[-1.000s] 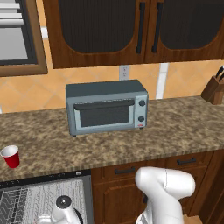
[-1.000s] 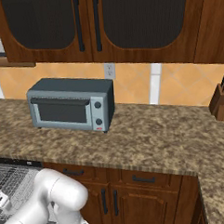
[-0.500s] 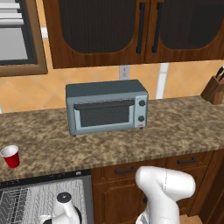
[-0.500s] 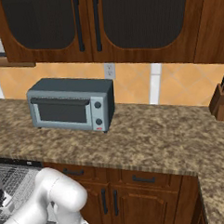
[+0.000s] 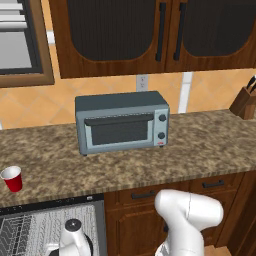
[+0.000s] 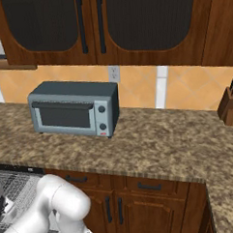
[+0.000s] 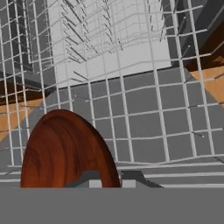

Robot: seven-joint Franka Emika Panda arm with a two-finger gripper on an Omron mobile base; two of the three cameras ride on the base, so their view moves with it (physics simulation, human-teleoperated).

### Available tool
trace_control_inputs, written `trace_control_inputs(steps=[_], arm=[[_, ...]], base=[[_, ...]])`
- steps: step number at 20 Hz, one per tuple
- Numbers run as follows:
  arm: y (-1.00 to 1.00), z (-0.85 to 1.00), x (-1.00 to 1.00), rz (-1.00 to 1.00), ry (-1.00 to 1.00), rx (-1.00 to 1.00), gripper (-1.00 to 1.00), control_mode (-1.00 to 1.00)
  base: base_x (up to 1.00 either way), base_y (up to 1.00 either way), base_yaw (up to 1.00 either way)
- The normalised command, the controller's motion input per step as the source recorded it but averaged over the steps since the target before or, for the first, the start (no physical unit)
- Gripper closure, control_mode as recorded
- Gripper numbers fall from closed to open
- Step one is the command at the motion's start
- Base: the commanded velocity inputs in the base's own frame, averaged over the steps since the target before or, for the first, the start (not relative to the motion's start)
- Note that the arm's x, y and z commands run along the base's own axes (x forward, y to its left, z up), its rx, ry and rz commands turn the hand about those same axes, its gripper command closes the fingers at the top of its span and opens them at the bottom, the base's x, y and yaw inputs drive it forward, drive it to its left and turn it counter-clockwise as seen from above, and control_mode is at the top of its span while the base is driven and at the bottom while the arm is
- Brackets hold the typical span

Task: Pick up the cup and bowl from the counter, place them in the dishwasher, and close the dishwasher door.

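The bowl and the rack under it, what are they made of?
The bowl looks like polished wood: reddish-brown with darker swirling grain and a soft sheen, though it could be painted plastic. The rack looks like thin white-coated metal wire, crossing in an open grid with upright prongs.

the white arm bends at its elbow and reaches low and to the left, wrist turned downward. the gripper (image 7: 105,181) has its jaws nearly together, pinched on the rim of the bowl (image 7: 65,148) edge-up between them.
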Motion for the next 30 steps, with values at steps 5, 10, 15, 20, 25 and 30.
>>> trace_control_inputs(steps=[5, 10, 15, 20, 25, 30], arm=[[0.0, -0.1, 0.32, 0.0, -0.07, 0.0, 1.0, -1.0], [0.0, -0.18, 0.38, 0.0, 0.0, 0.0, 1.0, -1.0], [0.0, -0.13, 0.36, 0.0, 0.0, 0.0, 1.0, -1.0], [0.0, -0.31, 0.23, -0.02, 0.0, -0.02, 1.0, -1.0], [0.0, -0.38, 0.3, 0.0, 0.01, -0.01, 1.0, -1.0], [0.01, -0.16, -0.01, 0.0, -0.02, -0.01, -1.0, -1.0]], base=[[0.0, 0.0, 0.0], [0.0, 0.0, 0.0], [0.0, 0.0, 0.0], [0.0, 0.0, 0.0], [0.0, 0.0, 0.0], [0.0, 0.0, 0.0]])
